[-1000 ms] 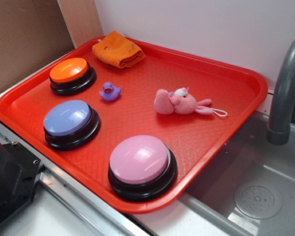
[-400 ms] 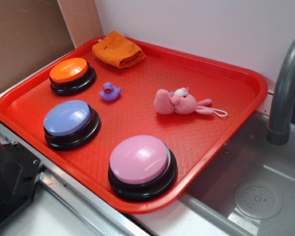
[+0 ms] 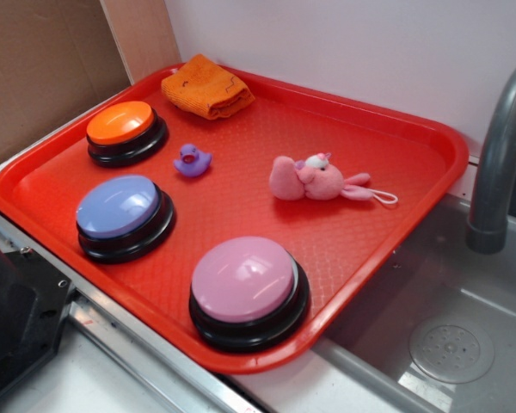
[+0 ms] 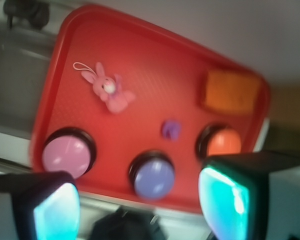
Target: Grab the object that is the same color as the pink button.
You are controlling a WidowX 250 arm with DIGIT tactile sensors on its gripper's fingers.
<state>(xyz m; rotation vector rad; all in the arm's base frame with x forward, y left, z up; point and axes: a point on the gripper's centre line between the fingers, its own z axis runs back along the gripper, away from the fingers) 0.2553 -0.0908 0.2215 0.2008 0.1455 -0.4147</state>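
Nothing on the red tray (image 3: 430, 138) has moved since before. My claw (image 4: 140, 200) is wide open and holds nothing. Pink bunny (image 4: 109, 90) lies far ahead of my claw, a bit left, ears pointing up-left, past the pink button (image 4: 67, 154).

Oblique side view and high, blurred wrist view, both over tray (image 3: 430, 172).

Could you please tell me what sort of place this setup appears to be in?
Probably a toy or mock kitchen sink area: a grey faucet arches over a sink basin with a drain, and the red tray rests on the counter beside it.
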